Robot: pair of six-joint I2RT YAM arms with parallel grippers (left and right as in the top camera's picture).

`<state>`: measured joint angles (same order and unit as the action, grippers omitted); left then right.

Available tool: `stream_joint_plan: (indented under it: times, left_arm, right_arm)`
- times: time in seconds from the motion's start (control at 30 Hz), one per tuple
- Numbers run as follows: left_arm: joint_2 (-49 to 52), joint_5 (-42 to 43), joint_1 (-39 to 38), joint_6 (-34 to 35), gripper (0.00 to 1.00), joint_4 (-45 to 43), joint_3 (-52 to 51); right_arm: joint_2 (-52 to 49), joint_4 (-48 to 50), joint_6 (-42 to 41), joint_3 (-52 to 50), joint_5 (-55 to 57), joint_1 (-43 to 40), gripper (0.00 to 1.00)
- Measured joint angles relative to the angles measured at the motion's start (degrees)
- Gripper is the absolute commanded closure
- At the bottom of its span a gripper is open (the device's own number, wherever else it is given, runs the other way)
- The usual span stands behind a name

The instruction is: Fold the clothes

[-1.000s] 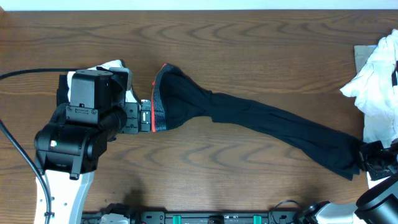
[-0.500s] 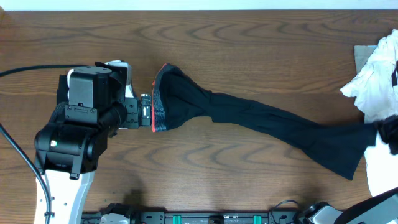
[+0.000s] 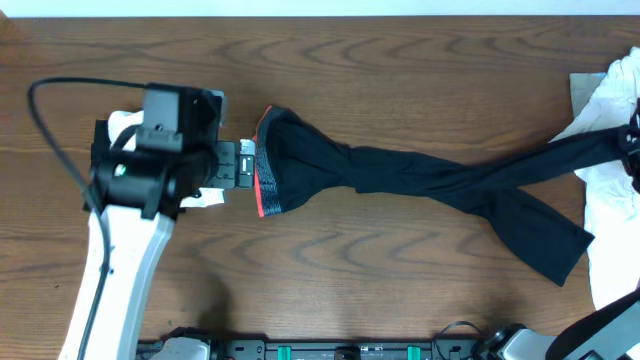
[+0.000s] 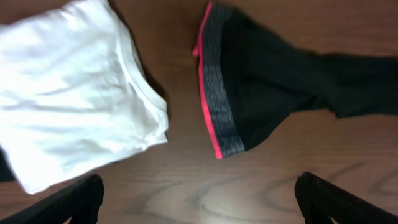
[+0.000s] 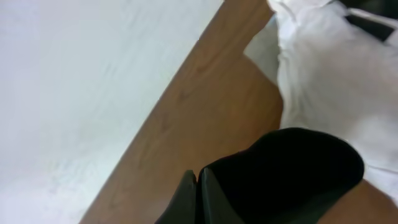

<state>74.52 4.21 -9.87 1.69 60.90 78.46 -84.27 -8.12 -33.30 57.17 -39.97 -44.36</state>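
Observation:
Long black trousers lie across the table, with the grey-and-red waistband at the left. My left gripper is open and empty, just left of the waistband. In the left wrist view its fingers frame bare wood, with the waistband ahead. My right gripper is shut on the end of one trouser leg and holds it raised at the far right edge. The other leg lies flat on the table.
A folded white garment lies under my left arm. A heap of white clothes sits at the right edge and shows in the right wrist view. The table's edge runs close to my right gripper.
My right gripper has lifted one trouser leg away from the front right toward the far right edge. The waistband slid slightly right. My left arm has swung and its gripper moved slightly back.

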Motion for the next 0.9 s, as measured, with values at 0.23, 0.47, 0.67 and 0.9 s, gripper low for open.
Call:
stream_joint_plan:
  times: [0.23,0.47,0.67,0.9]
  left_arm:
    - [7.3,3.4,-0.1,0.0,0.05,3.1,-0.2]
    - [15.7,4.9,-0.1,0.0,0.11,-1.5,-0.4]
    - [22.4,5.3,-0.1,0.3,0.17,4.7,-0.9]
    - [25.1,7.6,-0.1,2.2,0.16,0.8,-8.0]
  right_arm:
    - [-0.1,0.6,-2.2,0.0,-1.8,1.4,0.99]
    - [-0.1,-5.0,-1.7,0.0,-3.1,1.5,0.99]
    - [-0.1,-10.2,0.5,0.0,-3.2,1.6,0.99]
    - [-0.1,-15.2,2.7,0.0,-1.8,1.6,0.45]
